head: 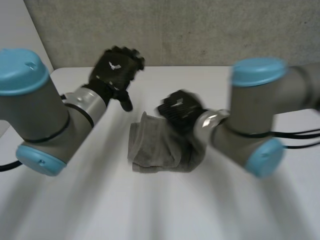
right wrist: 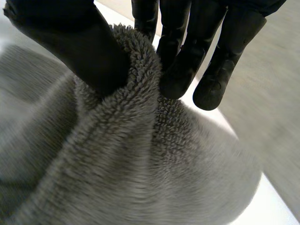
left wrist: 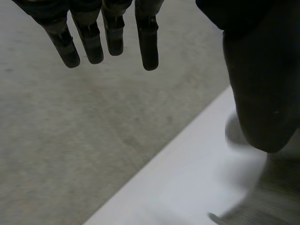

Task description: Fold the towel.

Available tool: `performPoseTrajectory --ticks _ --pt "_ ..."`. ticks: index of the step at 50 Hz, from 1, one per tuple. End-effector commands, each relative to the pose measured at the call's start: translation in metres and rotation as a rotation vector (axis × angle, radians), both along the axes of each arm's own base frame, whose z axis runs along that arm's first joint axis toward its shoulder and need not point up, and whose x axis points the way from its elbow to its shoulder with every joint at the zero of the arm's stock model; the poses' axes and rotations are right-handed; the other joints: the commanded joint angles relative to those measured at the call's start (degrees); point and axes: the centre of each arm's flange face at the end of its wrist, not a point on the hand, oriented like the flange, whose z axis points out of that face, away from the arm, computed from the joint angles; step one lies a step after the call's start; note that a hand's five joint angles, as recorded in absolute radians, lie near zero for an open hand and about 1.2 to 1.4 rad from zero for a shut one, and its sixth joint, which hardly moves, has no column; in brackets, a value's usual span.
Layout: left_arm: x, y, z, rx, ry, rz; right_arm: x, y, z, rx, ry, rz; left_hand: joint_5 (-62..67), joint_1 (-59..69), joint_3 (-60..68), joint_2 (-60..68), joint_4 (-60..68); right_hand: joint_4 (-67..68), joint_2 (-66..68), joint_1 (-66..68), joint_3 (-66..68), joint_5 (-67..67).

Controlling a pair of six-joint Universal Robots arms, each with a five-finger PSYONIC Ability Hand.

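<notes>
A grey towel lies bunched in the middle of the white table. My right hand holds the towel's far right part up off the table. In the right wrist view its thumb and fingers pinch a raised ridge of the towel between them. My left hand hovers above the table's far left, clear of the towel, open with straight fingers and nothing in it.
A grey wall stands right behind the table's far edge. In the left wrist view that table edge runs beneath the hand. Both bulky arms reach over the table from the left and right sides.
</notes>
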Motion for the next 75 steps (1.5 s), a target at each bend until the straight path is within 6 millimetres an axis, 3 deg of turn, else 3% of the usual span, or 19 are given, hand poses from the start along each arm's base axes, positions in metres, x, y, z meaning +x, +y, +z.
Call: performPoseTrajectory --ticks 1,2,4,5,6,7,8,9,10,12,15,20,25,36,46,50,55,64,75 --pt "0.025 -0.022 0.018 0.006 0.107 0.134 0.061 0.056 -0.063 0.029 0.139 0.248 -2.12 -3.75 -2.95 -3.12 -3.29 3.56 6.64 4.92 3.59 4.25" --pt "0.025 -0.022 0.018 0.007 0.107 0.134 0.061 0.056 -0.063 0.029 0.139 0.248 -2.12 -3.76 -2.95 -3.12 -3.29 3.56 6.64 4.92 3.59 4.25" --pt "0.029 -0.026 0.016 0.026 0.122 0.145 0.070 0.068 -0.072 0.032 0.152 0.269 -2.12 -3.76 -2.95 -3.12 -3.29 -31.71 -28.63 -30.36 -31.68 -31.02" --pt "0.029 -0.026 0.016 0.026 0.122 0.145 0.070 0.068 -0.072 0.032 0.152 0.269 -2.12 -3.76 -2.95 -3.12 -3.29 -31.87 -28.79 -30.52 -31.84 -31.18" --pt "0.030 -0.026 0.014 0.032 0.122 0.145 0.070 0.066 -0.066 0.025 0.135 0.253 -2.12 -3.76 -2.95 -3.12 -3.29 -45.03 -41.95 -43.67 -45.00 -44.33" --pt "0.030 -0.026 0.014 0.032 0.122 0.145 0.070 0.066 -0.066 0.025 0.135 0.253 -2.12 -3.76 -2.95 -3.12 -3.29 -45.16 -42.08 -43.80 -45.13 -44.47" --pt "0.030 -0.026 0.012 0.038 0.119 0.144 0.069 0.061 -0.055 0.024 0.108 0.224 -2.12 -3.76 -2.95 -3.12 -3.29 -65.98 -62.90 -64.62 -65.95 -65.28" --pt "0.030 -0.027 0.011 0.042 0.118 0.144 0.064 0.053 -0.041 0.033 0.070 0.180 -2.12 -3.76 -2.95 -3.12 -3.29 -66.44 -63.36 -65.08 -66.41 -65.75" --pt "0.030 -0.027 0.011 0.042 0.118 0.144 0.064 0.053 -0.041 0.033 0.070 0.180 -2.12 -3.76 -2.95 -3.12 -3.29 -66.44 -63.36 -65.08 -66.41 -65.75" --pt "0.029 -0.027 0.006 0.050 0.111 0.140 0.046 0.032 -0.017 0.089 -0.004 0.084 -2.12 -3.76 -2.95 -3.12 -3.29 -66.44 -63.36 -65.08 -66.41 -65.75" --pt "0.027 -0.027 0.005 0.054 0.109 0.133 0.035 0.022 -0.008 0.119 -0.032 0.033 -2.12 -3.76 -2.95 -3.12 -3.29 -66.44 -63.36 -65.08 -66.41 -65.75" --pt "0.015 -0.021 -0.006 0.080 0.101 0.101 -0.009 0.000 0.015 0.189 -0.087 -0.107 -2.29 -3.92 -3.12 -3.29 -3.46 -66.44 -63.36 -65.08 -66.41 -65.75" --pt "-0.001 -0.007 -0.022 0.138 0.100 0.054 -0.027 -0.011 0.011 0.216 -0.080 -0.167 -2.12 -3.76 -2.95 -3.12 -3.29 -66.44 -63.36 -65.08 -66.41 -65.75" --pt "-0.013 0.016 -0.069 0.293 0.069 0.008 -0.030 -0.022 -0.014 0.334 -0.110 -0.229 -1.78 -3.42 -2.61 -2.79 -2.95 -66.44 -63.36 -65.08 -66.41 -65.75" --pt "-0.020 0.012 -0.056 0.264 0.115 -0.006 -0.058 -0.041 -0.006 0.361 -0.219 -0.340 -2.12 -3.76 -2.95 -3.12 -3.29 -66.44 -63.36 -65.08 -66.41 -65.75" --pt "-0.033 0.017 -0.068 0.330 0.154 -0.047 -0.071 -0.053 -0.014 0.354 -0.232 -0.389 -1.95 -3.59 -2.78 -2.96 -3.12 -66.44 -63.36 -65.08 -66.41 -65.75" --pt "-0.042 0.023 -0.087 0.392 0.147 -0.095 -0.071 -0.056 -0.030 0.380 -0.220 -0.412 -1.78 -3.42 -2.61 -2.79 -2.95 -66.44 -63.36 -65.08 -66.41 -65.75" --pt "-0.038 0.030 -0.112 0.455 0.095 -0.093 -0.059 -0.057 -0.053 0.442 -0.234 -0.417 -1.28 -2.91 -2.11 -2.28 -2.45 -66.44 -63.36 -65.08 -66.41 -65.75" --pt "0.001 0.006 -0.119 0.462 0.066 0.025 -0.031 -0.049 -0.058 0.449 -0.253 -0.358 -0.77 -2.41 -1.60 -1.78 -1.94 -66.44 -63.36 -65.08 -66.41 -65.75"
